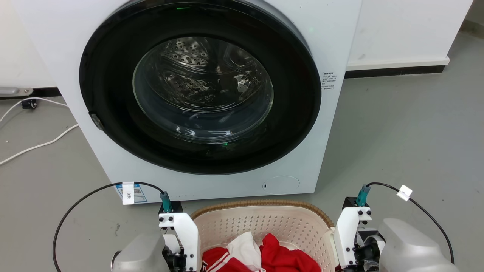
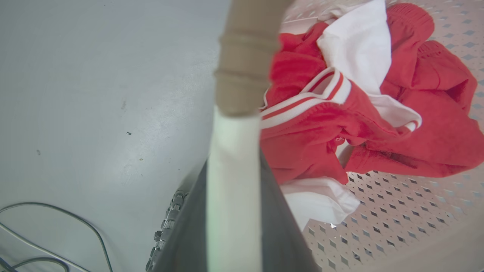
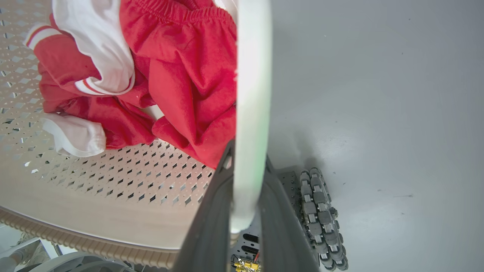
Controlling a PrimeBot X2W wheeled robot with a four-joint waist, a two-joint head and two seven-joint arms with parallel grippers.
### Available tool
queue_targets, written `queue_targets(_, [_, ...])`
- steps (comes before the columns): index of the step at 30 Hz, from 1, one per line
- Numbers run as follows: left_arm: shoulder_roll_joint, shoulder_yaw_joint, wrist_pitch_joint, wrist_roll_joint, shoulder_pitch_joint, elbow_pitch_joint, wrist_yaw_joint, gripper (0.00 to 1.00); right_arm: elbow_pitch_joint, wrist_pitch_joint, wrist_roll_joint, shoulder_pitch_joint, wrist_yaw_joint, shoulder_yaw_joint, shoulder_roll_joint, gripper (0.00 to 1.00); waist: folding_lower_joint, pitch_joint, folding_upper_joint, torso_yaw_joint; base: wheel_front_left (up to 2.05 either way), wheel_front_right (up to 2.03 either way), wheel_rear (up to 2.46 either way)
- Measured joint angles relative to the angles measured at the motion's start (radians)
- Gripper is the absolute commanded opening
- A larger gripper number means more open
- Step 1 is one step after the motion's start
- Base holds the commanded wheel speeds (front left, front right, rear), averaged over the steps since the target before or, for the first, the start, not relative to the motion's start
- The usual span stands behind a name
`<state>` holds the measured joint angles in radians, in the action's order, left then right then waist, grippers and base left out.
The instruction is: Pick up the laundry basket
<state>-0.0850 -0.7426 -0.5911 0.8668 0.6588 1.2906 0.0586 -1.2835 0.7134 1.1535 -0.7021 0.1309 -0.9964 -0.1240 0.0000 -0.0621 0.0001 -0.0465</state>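
Note:
The laundry basket (image 1: 264, 223) is cream-pink with perforated walls and a brown braided rim (image 1: 261, 204). It sits low in the head view, just in front of the washing machine, with red and white clothes (image 1: 276, 257) inside. My left gripper (image 2: 233, 170) is shut on the basket's white loop handle (image 2: 232, 143), which runs up between its two dark fingers. On the other side, my right gripper (image 3: 247, 151) is likewise shut on the white handle (image 3: 252, 75). In the head view both wrists flank the basket, the left (image 1: 179, 234) and the right (image 1: 351, 238); their fingers are hidden below.
A white front-loading washing machine (image 1: 332, 45) with a closed dark round door (image 1: 200, 87) stands directly behind the basket. White cables (image 1: 38, 145) lie on the grey floor at the left. My base's roller wheels (image 3: 321, 211) sit close under the basket.

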Motion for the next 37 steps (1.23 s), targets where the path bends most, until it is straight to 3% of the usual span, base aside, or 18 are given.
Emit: queue_targets(37, [0.002,-0.014,0.005,0.023,-0.001,0.001,-0.005,0.00,-0.004,0.032,0.009,-0.005,0.000,-0.007,-0.001,0.00,0.0000,0.004,0.0000,-0.002,0.00,0.00,0.00])
